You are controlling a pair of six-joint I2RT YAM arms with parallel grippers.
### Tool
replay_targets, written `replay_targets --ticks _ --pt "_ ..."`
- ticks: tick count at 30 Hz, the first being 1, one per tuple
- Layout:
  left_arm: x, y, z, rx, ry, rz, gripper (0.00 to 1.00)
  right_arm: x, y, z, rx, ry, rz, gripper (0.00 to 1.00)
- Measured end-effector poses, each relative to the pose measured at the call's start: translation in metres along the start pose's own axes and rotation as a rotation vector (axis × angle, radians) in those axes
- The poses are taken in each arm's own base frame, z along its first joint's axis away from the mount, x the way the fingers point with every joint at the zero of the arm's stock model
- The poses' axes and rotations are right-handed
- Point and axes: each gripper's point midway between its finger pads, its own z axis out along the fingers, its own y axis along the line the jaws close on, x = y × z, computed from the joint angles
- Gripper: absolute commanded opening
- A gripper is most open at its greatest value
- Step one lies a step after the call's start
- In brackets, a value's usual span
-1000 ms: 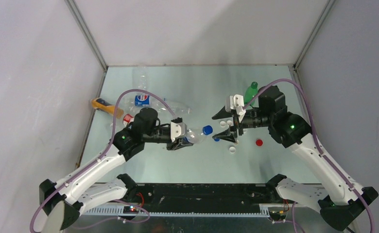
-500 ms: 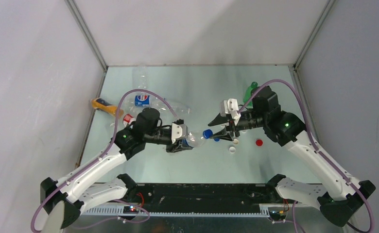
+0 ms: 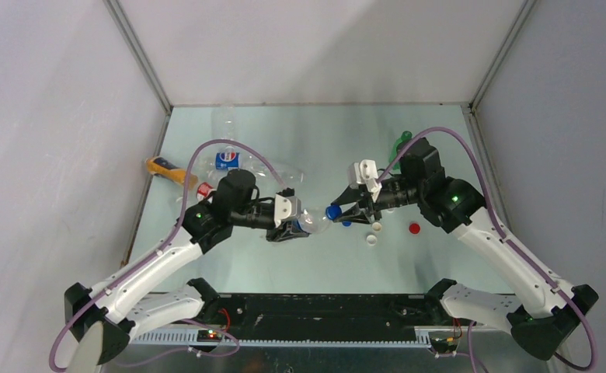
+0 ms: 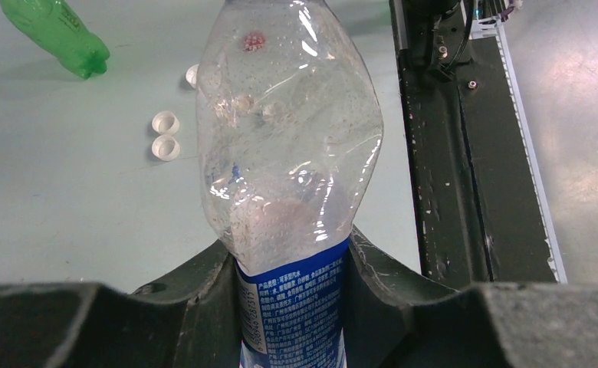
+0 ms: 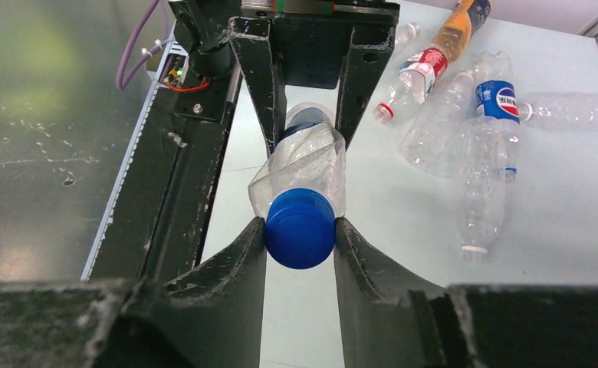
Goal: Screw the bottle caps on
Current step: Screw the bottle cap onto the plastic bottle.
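My left gripper [image 3: 294, 225] is shut on a clear bottle [image 4: 288, 138] with a blue label, gripping it at the label band. The bottle lies level above the table, its mouth pointing right. A blue bottle cap [image 5: 300, 228] sits on that mouth. My right gripper [image 5: 300, 234] faces the bottle end-on, with both fingers pressed against the sides of the blue cap [image 3: 332, 210]. Behind the cap, the crumpled shoulder of the bottle [image 5: 303, 165] shows in the right wrist view.
Several white caps [image 3: 376, 228] [image 3: 371, 239], a red cap [image 3: 414, 228] and another blue cap [image 3: 346, 223] lie on the table under the right gripper. A green bottle [image 3: 399, 144] lies at the back right. Clear bottles [image 3: 227, 160] and an orange one [image 3: 165, 169] lie at the back left.
My right gripper has moved left to the bottle's mouth and its fingers have closed in onto the blue cap. The left gripper has kept its hold on the bottle.
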Motion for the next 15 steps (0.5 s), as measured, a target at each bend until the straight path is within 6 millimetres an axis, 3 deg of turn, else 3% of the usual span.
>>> replay_targets --ticks 7,10,15 --pt "0.004 0.008 0.000 -0.047 0.026 -0.008 0.02 0.005 -0.006 0.002 0.063 0.043 0.069 0.00" --pt "0.006 0.020 -0.001 -0.137 0.056 0.019 0.02 0.011 -0.017 0.002 0.153 0.075 0.189 0.00" --pt "0.013 0.039 -0.002 -0.315 0.095 0.084 0.02 0.020 -0.037 0.004 0.339 0.085 0.561 0.00"
